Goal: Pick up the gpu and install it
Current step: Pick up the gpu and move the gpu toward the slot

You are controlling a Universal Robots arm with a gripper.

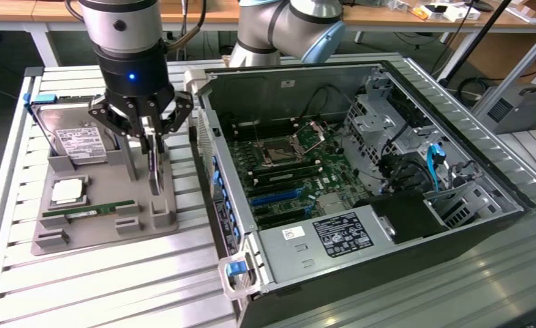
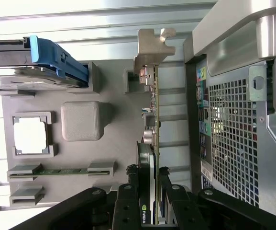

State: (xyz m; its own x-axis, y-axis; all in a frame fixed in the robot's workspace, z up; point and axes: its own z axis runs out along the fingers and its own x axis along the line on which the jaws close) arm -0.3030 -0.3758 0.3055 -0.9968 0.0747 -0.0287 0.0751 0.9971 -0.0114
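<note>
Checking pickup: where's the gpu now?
The gpu is held on edge above the grey tray, exterior view's left, beside the computer case, with the gripper closed on it.

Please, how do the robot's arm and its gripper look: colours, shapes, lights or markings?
The arm has silver-grey tube segments and a light blue cap on one joint. Its wrist section is a silver cylinder, then a black one with a small blue light. The gripper is black, with linked bar fingers joined by silver pivot screws.
</note>
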